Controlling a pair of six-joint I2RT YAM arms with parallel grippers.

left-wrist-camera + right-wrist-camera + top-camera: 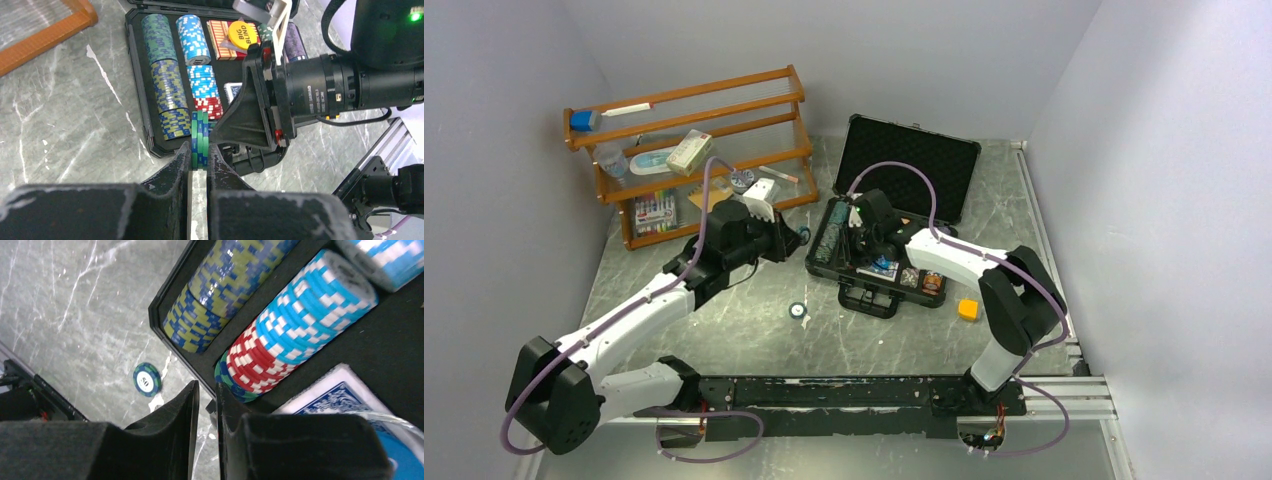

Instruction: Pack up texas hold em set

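Poker chips (167, 75) lie in striped rows of green-yellow, light blue and red inside the open black case (909, 170), just ahead of the left tool (200, 150). That tool's fingers are pinched on a small green stack (200, 131). A red card deck (216, 37) and a yellow Big Blind button (243, 34) sit further beyond it.

The right tool (206, 390) hangs at the case's edge, fingers almost together, with nothing visible between them. A lone chip (147, 379) lies left of it on the desk (75, 315).

The right arm (320, 85) hides part of the tray. The desk is grey marble, the walls (824, 50) pale.
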